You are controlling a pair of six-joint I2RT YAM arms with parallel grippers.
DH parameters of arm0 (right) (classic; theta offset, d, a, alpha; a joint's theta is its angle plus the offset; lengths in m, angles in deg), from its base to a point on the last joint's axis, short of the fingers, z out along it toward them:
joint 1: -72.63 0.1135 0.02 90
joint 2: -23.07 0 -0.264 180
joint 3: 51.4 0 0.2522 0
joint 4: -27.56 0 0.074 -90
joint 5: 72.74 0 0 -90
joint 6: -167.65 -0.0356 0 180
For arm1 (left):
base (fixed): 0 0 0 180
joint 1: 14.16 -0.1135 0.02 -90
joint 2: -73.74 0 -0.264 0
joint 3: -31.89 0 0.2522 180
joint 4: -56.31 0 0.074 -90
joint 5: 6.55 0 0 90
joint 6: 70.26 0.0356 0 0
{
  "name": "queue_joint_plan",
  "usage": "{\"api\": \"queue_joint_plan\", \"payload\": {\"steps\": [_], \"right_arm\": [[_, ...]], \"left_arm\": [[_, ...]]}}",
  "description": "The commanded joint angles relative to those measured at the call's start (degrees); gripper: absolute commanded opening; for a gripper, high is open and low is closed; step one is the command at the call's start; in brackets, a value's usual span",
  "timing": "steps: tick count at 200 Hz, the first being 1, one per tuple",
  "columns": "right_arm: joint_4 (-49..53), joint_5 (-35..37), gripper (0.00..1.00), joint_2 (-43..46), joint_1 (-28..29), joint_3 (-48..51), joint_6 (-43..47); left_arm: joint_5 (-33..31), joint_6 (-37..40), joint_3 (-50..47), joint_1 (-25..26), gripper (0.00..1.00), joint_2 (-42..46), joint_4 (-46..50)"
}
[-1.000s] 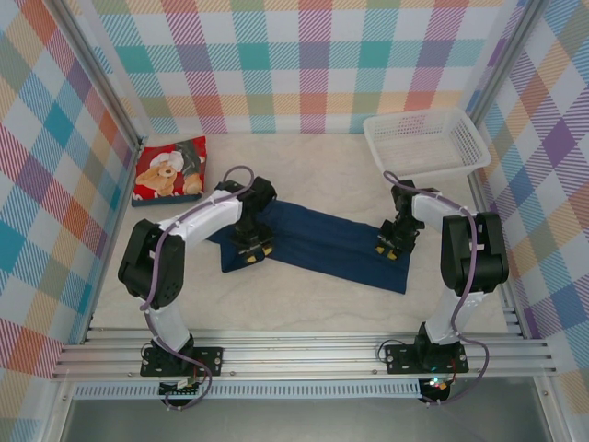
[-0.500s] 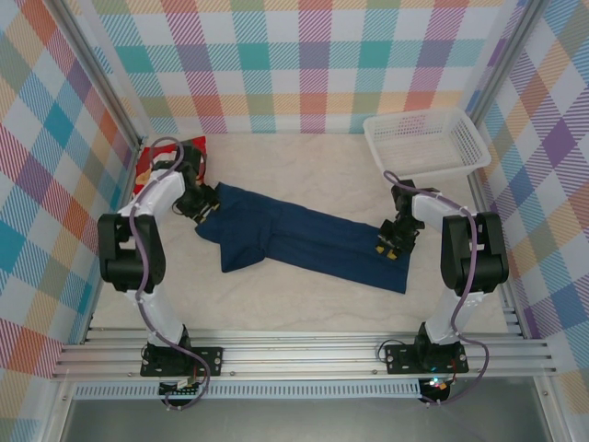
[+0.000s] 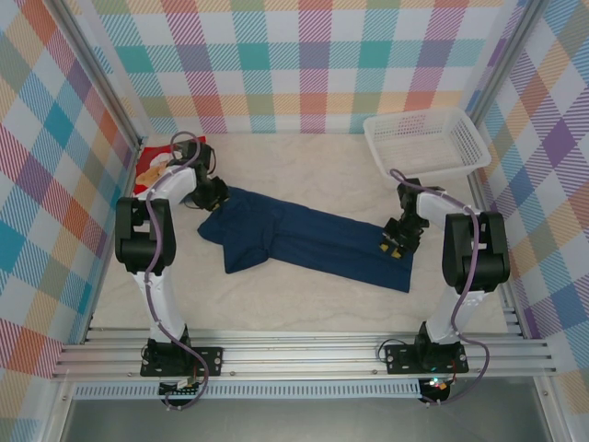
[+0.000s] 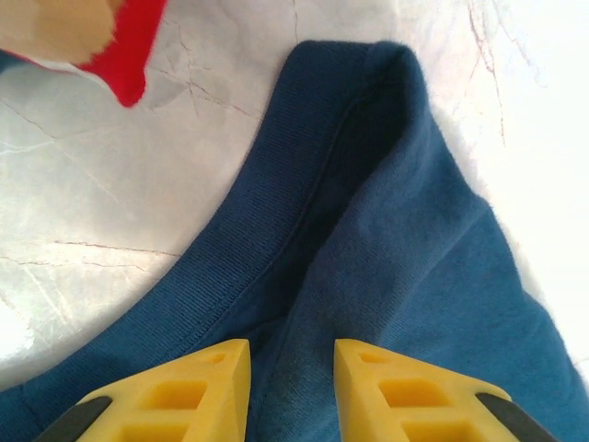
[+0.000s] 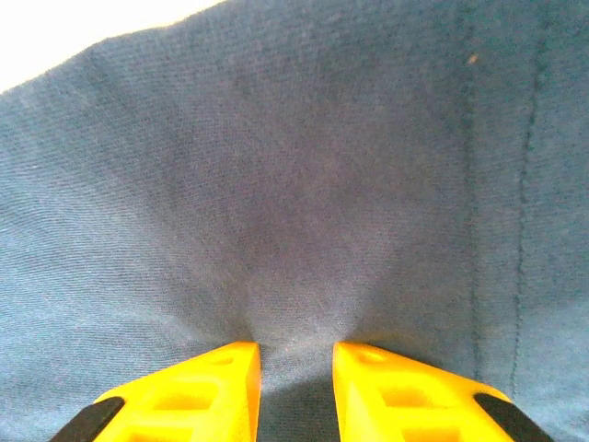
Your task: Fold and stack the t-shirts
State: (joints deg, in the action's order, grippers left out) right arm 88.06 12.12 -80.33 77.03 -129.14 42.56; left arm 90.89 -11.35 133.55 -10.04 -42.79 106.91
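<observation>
Surface [image 3: 313, 170]: pale, marbled, and it carries everything you are working with.

Navy shirt [image 3: 317, 241]: you have it laid out as a long narrow strip from far left to near right across the middle. The lengthwise folding looks done. The crosswise folds and the stacking are still ahead of you.

Basket [image 3: 425, 143]: white mesh, far right corner, well apart from the strip.

Red shirt [image 3: 152, 166]: already folded into a small square in the far left corner, partly hidden behind your left arm. It looks finished and ready to take the navy one.

Left tool [image 3: 213, 195]: at the strip's far left end, just beside the red shirt, fingers closing over a ridge of navy cloth but not yet gripping it. A second ago it sat lower on the strip's near left part; it has since moved toward the far left without the cloth.

Right tool [image 3: 396, 245]: part open at the strip's right end, the cloth lying flat below its fingers. Its place is almost unchanged.
</observation>
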Motion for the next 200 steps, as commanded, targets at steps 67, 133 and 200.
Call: {"api": "queue_joint_plan", "payload": {"steps": [67, 133, 200], "right_arm": [[6.4, 6.5, 0.29, 7.2, -1.6, 1.6, -3.2], [5.5, 7.6, 0.18, 3.7, -4.2, 4.5, -5.0], [8.2, 11.0, 0.08, -0.9, -4.9, 0.6, -4.6]], "left_arm": [[0.2, 3.2, -5.2, 0.7, 0.11, 2.2, -4.8], [-3.3, 4.7, -2.4, 0.4, 0.0, 1.8, -1.9], [-8.4, 6.4, 4.7, -1.9, 0.0, -0.5, 2.9]]}}
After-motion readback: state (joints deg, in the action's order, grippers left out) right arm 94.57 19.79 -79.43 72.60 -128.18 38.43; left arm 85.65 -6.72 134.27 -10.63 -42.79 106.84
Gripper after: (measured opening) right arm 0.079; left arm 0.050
